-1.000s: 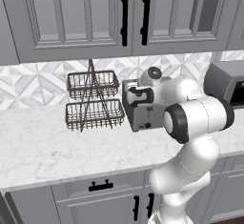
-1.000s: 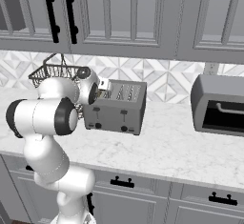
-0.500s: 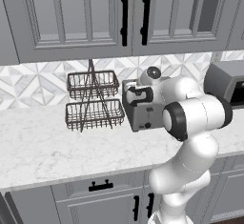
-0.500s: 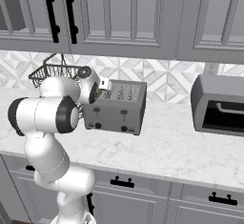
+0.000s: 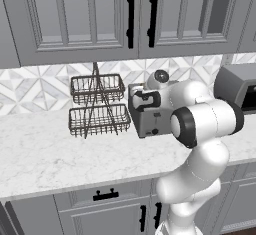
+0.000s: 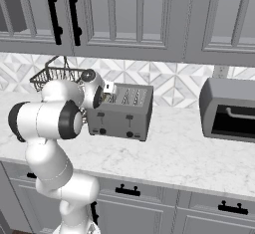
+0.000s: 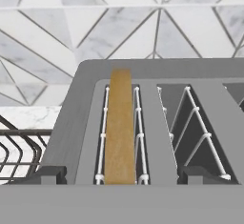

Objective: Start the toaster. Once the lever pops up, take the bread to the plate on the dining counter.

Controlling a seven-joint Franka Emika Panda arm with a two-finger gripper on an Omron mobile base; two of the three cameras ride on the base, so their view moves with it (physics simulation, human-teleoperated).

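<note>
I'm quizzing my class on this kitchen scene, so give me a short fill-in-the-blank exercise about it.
1. The bread stands in a slot of the ____.
2. The wire basket rack has ____ tiers.
3. The toaster oven stands against the tiled ____.

Missing words: toaster; two; wall

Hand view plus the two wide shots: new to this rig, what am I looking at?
It is a rendered kitchen with a white robot arm on a driving base. Two cameras ride behind the arm, left and right; the third sits on the hand and looks along its jaws.

On the marble counter stands a grey four-slot toaster, with a wire basket rack to one side and a toaster oven to the other. The gripper hangs just over the toaster's end slot, where a slice of bread stands on edge. The two dark fingertips straddle that slot, apart, and hold nothing.
</note>
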